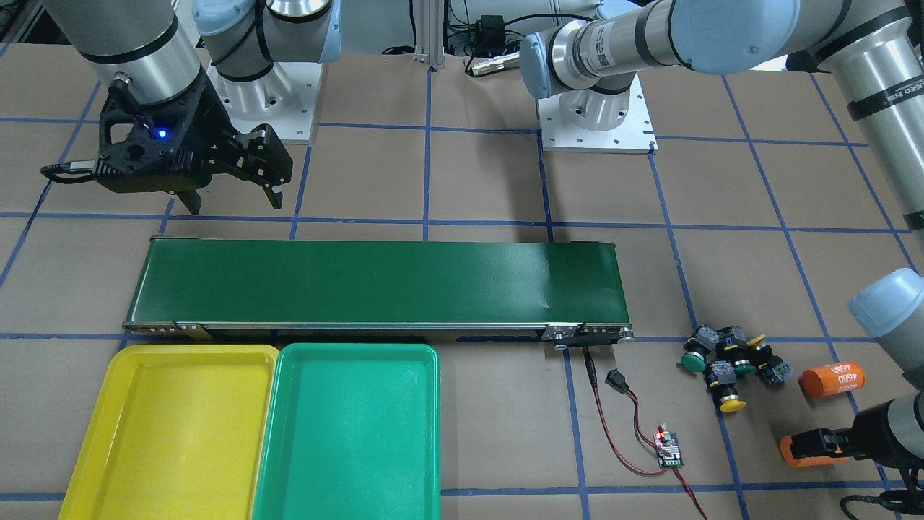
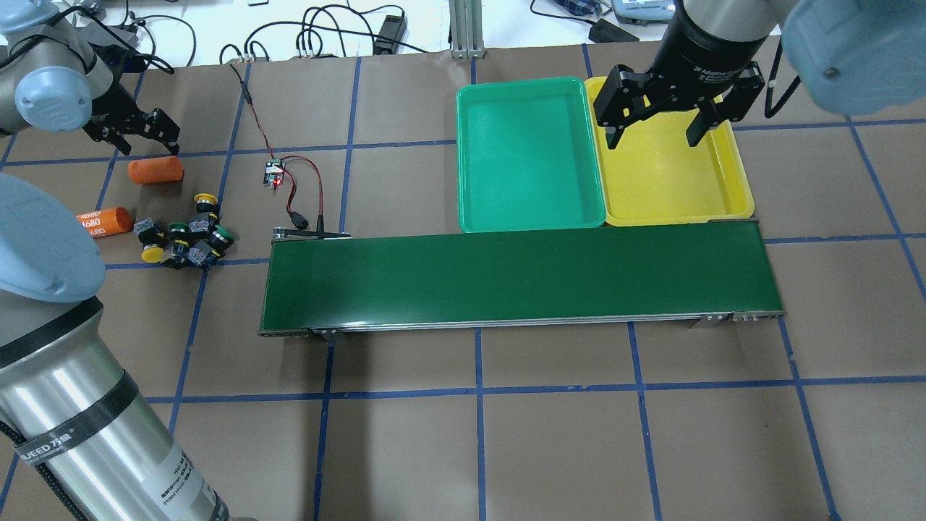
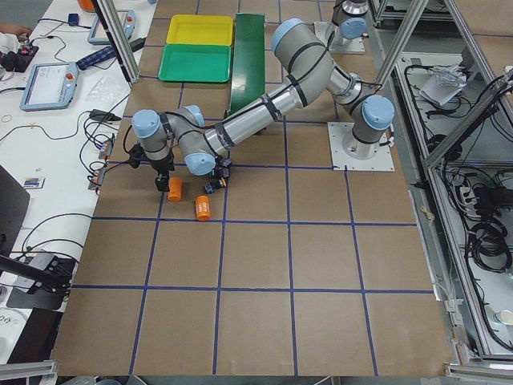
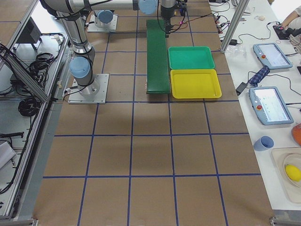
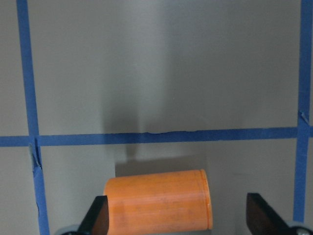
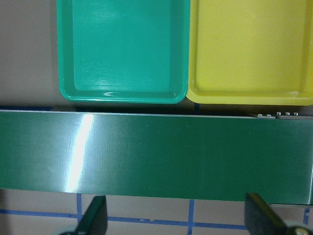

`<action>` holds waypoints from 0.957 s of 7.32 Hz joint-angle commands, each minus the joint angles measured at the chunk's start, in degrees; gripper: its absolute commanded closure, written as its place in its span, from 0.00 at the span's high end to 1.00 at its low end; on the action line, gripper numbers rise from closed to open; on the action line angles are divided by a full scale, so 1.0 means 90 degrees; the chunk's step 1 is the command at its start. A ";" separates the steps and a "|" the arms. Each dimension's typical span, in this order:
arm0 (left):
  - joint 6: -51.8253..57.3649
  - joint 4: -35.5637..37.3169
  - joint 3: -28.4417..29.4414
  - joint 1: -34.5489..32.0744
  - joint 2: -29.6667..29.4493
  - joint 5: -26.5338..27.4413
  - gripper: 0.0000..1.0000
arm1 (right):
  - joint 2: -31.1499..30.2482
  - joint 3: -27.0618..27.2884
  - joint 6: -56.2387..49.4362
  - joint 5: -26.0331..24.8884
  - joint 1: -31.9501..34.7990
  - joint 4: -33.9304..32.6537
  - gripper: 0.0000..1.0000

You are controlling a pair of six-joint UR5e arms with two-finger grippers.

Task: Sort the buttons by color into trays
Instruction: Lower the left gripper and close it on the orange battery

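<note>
Two orange cylinders (image 2: 105, 221) beside buttons (image 2: 184, 239) — one below wide-apart left tool (image 2: 145, 147), right tool (image 2: 652, 139) also apart

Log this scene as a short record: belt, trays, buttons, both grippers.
belt: long dark-green conveyor belt, nothing on it
trays: yellow plastic tray and teal-green plastic tray, side by side, both empty
buttons: four small black-bodied push-buttons, two yellow-capped, two green-capped, clustered on the table off the belt's end
left gripper: open, fingers above an orange cylinder
right gripper: open, empty, high above the table
</note>
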 commanded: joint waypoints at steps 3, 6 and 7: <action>0.0314 -0.0062 0.0020 0.0004 -0.0077 0.0161 1.00 | 0.0000 0.0000 0.0000 0.0000 0.0010 -0.0010 1.00; 0.0354 -0.0111 0.0361 0.0013 -0.0272 0.0385 1.00 | 0.0010 0.0020 0.0000 0.0000 0.0039 -0.0010 1.00; 0.0364 -0.0111 0.0352 0.0013 -0.0311 0.0376 1.00 | 0.0019 0.0020 0.0000 0.0000 0.0039 -0.0010 1.00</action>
